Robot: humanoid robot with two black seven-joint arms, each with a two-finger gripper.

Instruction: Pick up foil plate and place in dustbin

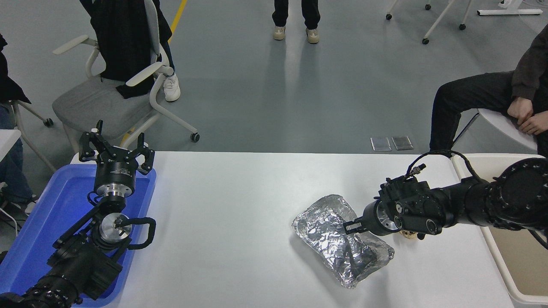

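**Head view: claw over the foil plate**

Head view: the foil plate (338, 239) lies on the white table (235, 205), directly under the right gripper (349, 226); I cannot tell whether its fingers are parted. The dustbin (509, 273) sits far right. The left gripper (116, 150) is spread open above the blue tray (38, 222).

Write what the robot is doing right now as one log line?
right gripper: over foil plate, grip unclear | plate: on table | dustbin: right edge | left gripper: parked, open
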